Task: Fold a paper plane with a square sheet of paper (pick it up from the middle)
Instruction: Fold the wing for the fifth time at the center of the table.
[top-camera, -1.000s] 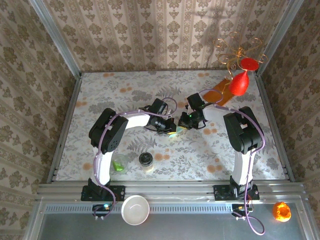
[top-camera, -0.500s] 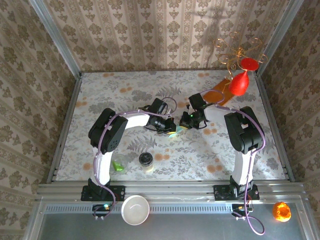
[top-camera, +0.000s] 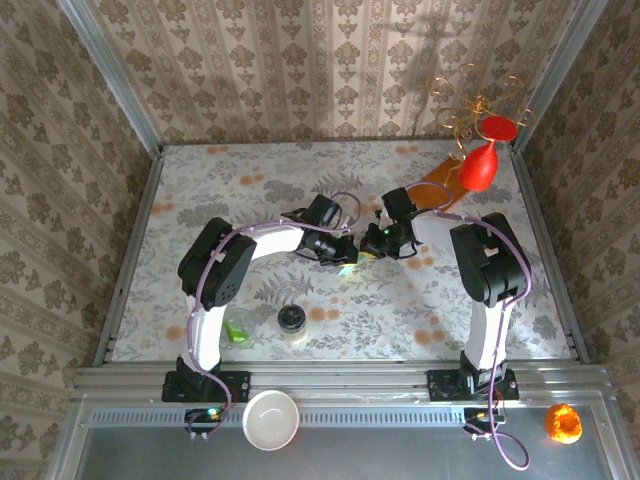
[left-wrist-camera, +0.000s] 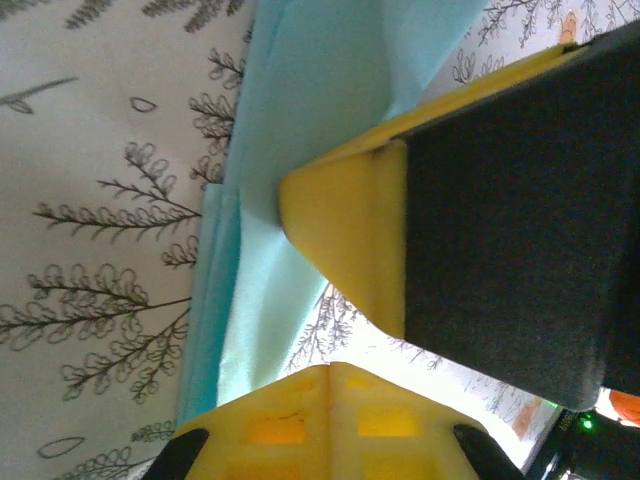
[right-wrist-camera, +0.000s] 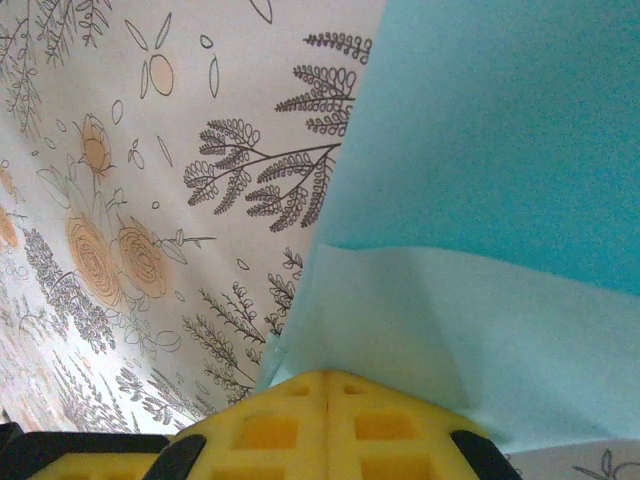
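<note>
On the table (top-camera: 250, 190), mid | L gripper (left-wrist-camera: 328, 368) & R gripper (right-wrist-camera: 328, 378) were both clamped on the blue paper (right-wrist-camera: 480, 150) | early folds were in, layers overlapped - no plane shape yet, most creasing prob. left

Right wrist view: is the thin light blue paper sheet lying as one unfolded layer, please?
No, a paler folded flap overlaps the light blue paper sheet.

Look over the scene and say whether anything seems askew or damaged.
The square sheet of paper looks rumpled: pinched by the left gripper and right gripper, it buckles in uneven layers instead of lying flat.
</note>
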